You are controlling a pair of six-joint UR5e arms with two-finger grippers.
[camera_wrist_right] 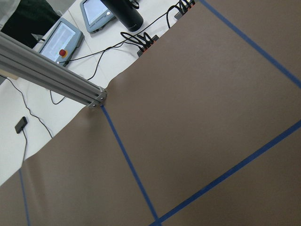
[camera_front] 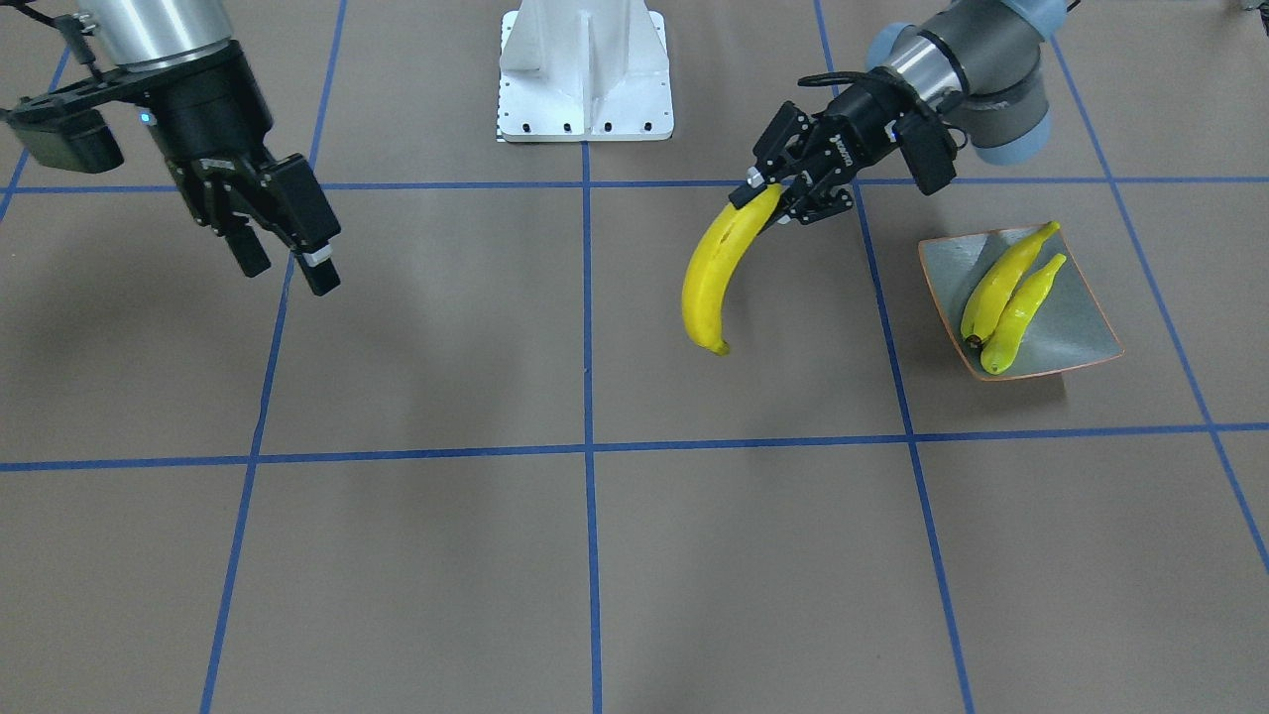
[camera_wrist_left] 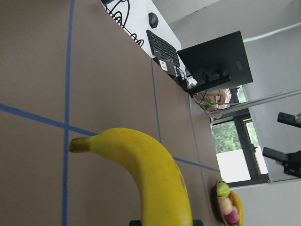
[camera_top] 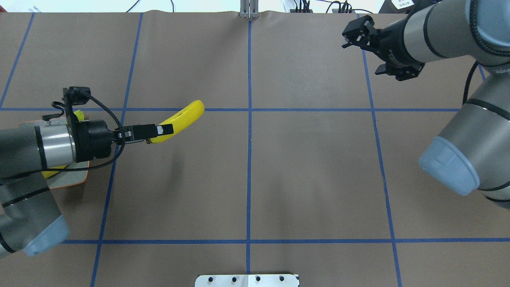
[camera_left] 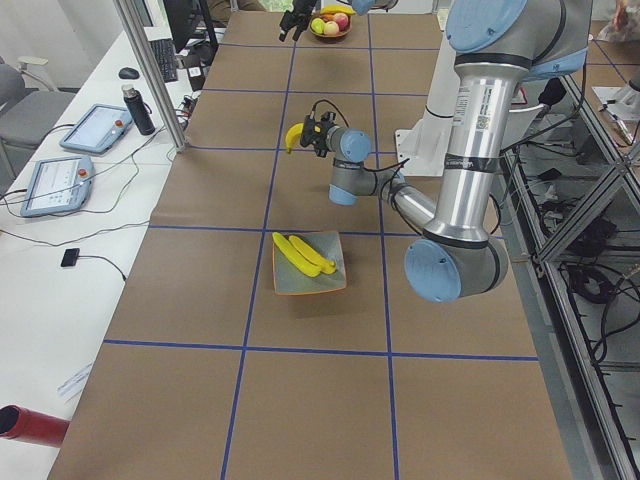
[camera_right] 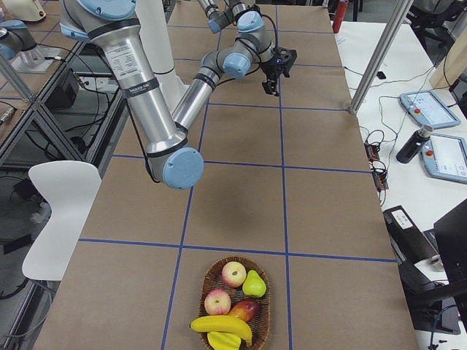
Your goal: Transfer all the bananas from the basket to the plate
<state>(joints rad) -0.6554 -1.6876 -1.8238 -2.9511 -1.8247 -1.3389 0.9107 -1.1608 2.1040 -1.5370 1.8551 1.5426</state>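
Observation:
My left gripper (camera_front: 768, 193) is shut on the end away from the stem of a yellow banana (camera_front: 719, 263), which hangs above the table between its middle and the plate. In the overhead view the same banana (camera_top: 181, 117) sticks out past the left gripper (camera_top: 161, 133). The grey-green plate (camera_front: 1076, 322) holds two bananas (camera_front: 1001, 288) side by side. The basket (camera_right: 206, 284) sits at the table's far right end, with a banana (camera_right: 219, 324) lying at its near rim. My right gripper (camera_front: 288, 273) hovers open and empty.
Two apples (camera_right: 233, 273) and a pear (camera_right: 253, 286) also lie in the basket. The white robot base (camera_front: 585, 74) stands at the table's robot-side edge. An aluminium post (camera_right: 376, 58), tablets and cables are beyond the operator-side edge.

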